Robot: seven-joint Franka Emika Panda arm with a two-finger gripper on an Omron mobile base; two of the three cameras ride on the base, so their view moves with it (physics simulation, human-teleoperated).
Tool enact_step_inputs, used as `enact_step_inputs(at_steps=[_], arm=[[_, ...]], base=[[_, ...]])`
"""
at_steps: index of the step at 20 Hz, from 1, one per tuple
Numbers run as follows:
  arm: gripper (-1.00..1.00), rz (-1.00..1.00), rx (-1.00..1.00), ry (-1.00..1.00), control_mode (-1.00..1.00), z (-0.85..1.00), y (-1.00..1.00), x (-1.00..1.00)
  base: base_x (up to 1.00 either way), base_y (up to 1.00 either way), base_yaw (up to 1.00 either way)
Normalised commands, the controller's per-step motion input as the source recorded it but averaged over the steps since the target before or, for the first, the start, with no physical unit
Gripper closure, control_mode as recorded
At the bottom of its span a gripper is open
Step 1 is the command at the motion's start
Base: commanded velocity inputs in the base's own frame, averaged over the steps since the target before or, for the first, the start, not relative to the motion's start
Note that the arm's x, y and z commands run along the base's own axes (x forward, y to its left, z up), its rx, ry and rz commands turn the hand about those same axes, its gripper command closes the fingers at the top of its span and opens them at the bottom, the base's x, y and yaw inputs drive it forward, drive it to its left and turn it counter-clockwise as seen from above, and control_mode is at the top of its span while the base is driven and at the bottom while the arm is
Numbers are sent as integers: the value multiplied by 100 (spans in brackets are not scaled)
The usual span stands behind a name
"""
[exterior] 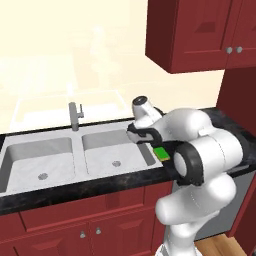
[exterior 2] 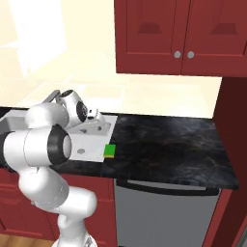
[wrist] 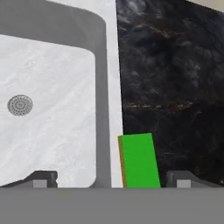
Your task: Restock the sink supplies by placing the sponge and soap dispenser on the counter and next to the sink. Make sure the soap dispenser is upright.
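My end effector point(wrist: 111, 179) hangs over the right edge of the sink point(exterior: 30, 155), its tips spread wide with nothing between them. The sponge point(wrist: 139, 161), green on top with a thin orange-brown underside, lies flat on the counter point(exterior 2: 173, 144) directly below, between my two fingertips point(wrist: 43, 179) in the hand view. Its long axis runs away from the hand, roughly parallel to the sink's right rim, and it sits just beside that rim, touching or nearly touching the pale lip; I cannot tell which. The base views agree: the green patch rests on the dark stone at the sink's right side, close to the front edge.

I judge the sponge is still to be grasped, so my next move should turn on descending and closing around it.

The counter is black stone with grey and rust veins, bare to the right of the sponge. The sink has two pale basins with round drains and a grey tap point(exterior: 75, 116) behind. Red cabinets point(exterior 2: 169, 36) hang above and stand below.
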Motion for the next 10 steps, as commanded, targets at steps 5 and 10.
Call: enact_step_inputs(at_steps=[5,10], arm=[[-100,-2,-1,0,-100,55,16,-30],[-100,0,0,0,-100,66,0,-39]], base=[[0,0,0],[0,0,0]])
